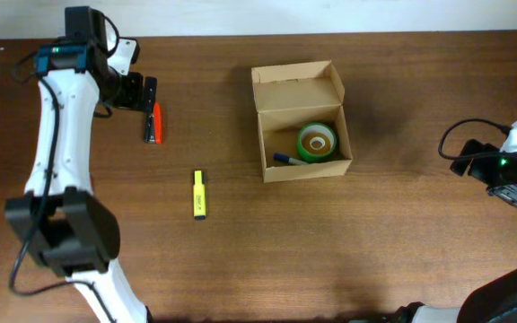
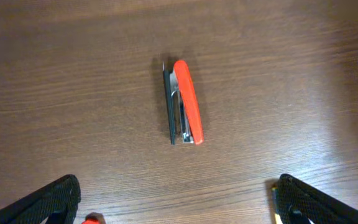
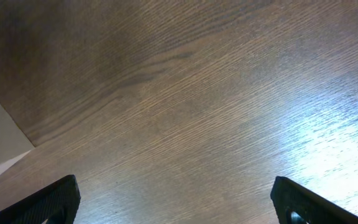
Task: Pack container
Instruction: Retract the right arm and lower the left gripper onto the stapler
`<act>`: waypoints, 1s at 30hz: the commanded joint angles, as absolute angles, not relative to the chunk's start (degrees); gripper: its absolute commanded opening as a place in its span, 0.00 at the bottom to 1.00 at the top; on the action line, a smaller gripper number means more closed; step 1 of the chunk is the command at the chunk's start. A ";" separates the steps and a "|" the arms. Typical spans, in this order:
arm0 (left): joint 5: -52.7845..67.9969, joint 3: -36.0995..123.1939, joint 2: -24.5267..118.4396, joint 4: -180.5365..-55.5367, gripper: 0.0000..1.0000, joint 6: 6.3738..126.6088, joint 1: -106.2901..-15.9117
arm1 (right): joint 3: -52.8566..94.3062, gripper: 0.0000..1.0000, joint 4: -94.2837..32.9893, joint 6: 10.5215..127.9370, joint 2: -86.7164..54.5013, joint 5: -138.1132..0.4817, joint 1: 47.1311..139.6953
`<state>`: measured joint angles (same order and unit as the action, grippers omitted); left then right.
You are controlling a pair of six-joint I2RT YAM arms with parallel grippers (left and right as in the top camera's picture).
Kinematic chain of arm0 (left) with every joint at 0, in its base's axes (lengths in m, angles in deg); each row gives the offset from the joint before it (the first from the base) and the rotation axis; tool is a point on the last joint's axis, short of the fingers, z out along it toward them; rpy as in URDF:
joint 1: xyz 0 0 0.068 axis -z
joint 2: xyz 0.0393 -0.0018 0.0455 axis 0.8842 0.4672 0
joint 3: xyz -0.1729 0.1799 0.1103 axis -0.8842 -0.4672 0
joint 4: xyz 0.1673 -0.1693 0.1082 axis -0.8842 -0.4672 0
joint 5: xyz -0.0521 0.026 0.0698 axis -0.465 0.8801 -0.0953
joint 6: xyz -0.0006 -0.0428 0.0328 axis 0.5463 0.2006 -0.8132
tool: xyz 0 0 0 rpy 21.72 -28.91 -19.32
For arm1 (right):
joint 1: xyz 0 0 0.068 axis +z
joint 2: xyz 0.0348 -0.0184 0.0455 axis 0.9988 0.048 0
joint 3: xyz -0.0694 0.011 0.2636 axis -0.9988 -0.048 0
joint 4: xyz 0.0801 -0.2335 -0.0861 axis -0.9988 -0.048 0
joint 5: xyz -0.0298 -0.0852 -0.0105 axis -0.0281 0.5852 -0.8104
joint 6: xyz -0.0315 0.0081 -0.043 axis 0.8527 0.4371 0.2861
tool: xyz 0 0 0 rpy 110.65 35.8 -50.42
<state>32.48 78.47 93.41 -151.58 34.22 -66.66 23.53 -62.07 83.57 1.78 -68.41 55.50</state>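
Left tool (image 2: 176, 202) tips cropped at frame edge; stapler (image 2: 184, 102) whole.

I see the container (image 1: 296, 86) open at the far middle of the bench (image 1: 393, 256), a green tape roll (image 1: 317, 142) and blue pen (image 1: 286, 160) inside. A yellow highlighter (image 1: 199, 195) lies left of it, nearer. An orange stapler (image 1: 155, 125) sits just beside the left fingers (image 1: 150, 90).

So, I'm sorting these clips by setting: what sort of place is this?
Probably a lab or office workbench: a wooden table with a stapler, a yellow highlighter, and an open cardboard box holding a tape roll.
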 commanded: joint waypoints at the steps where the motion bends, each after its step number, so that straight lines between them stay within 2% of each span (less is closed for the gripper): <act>1: 33.14 80.49 100.32 -153.17 1.00 35.03 -66.86 | 23.56 0.99 -61.89 84.16 1.28 -69.24 55.35; 9: 33.51 80.75 106.20 -151.99 1.00 34.09 -66.77 | 23.56 0.99 -61.83 84.16 1.28 -69.24 55.35; 30: 33.51 80.79 110.88 -146.35 1.00 31.62 -66.75 | 23.56 0.99 -61.56 84.14 1.30 -69.42 55.35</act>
